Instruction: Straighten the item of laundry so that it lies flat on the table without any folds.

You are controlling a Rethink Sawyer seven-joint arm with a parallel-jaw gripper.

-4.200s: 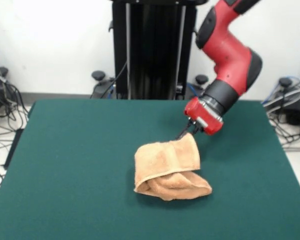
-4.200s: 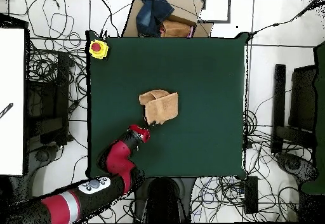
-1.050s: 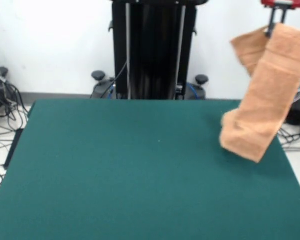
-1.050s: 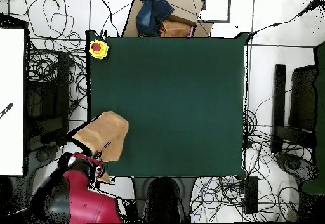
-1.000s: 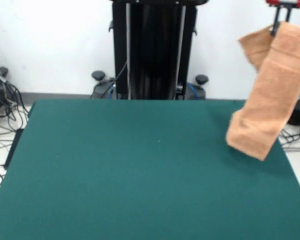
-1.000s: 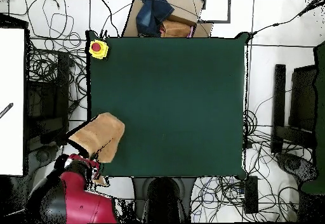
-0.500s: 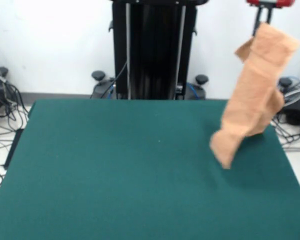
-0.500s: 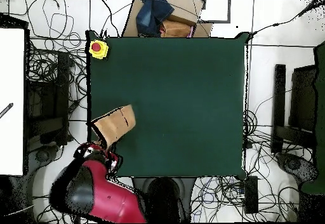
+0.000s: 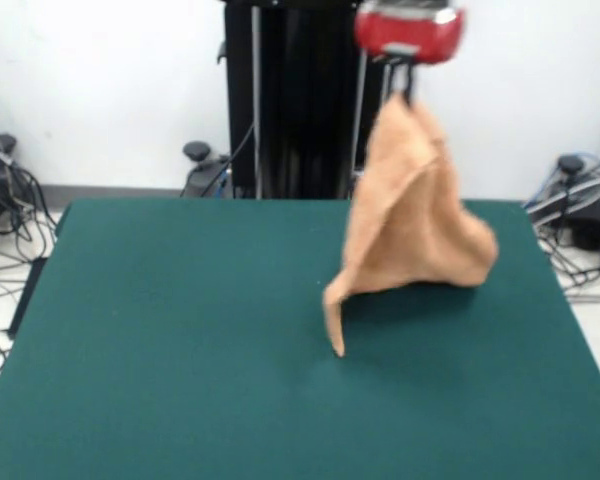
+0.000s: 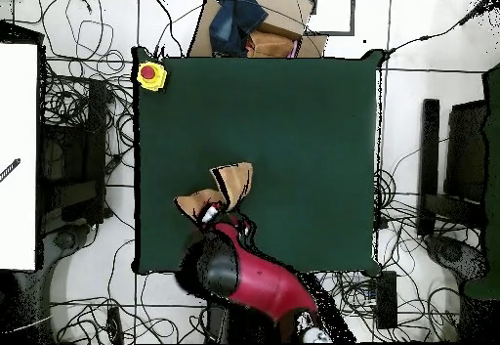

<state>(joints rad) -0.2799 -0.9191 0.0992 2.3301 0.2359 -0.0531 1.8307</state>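
Observation:
The light orange-tan towel (image 9: 410, 225) hangs bunched from my gripper (image 9: 403, 88), which is shut on its top edge. The towel flares out to the right and a lower corner trails down to the left, near or just touching the dark green table (image 9: 180, 330). In the overhead view the towel (image 10: 229, 185) shows as a folded clump over the table (image 10: 293, 126), with my gripper (image 10: 210, 214) and red arm (image 10: 256, 280) reaching in from the bottom edge.
The black pedestal (image 9: 308, 100) stands behind the table's far edge. A yellow box with a red button (image 10: 149, 74) sits at one table corner. Cardboard and dark cloth (image 10: 254, 23) lie beyond the opposite edge. Cables cover the floor around.
My gripper has swung left in the front view, from beyond the table's right edge to over its far middle, carrying the towel. The towel has swung and flared out.

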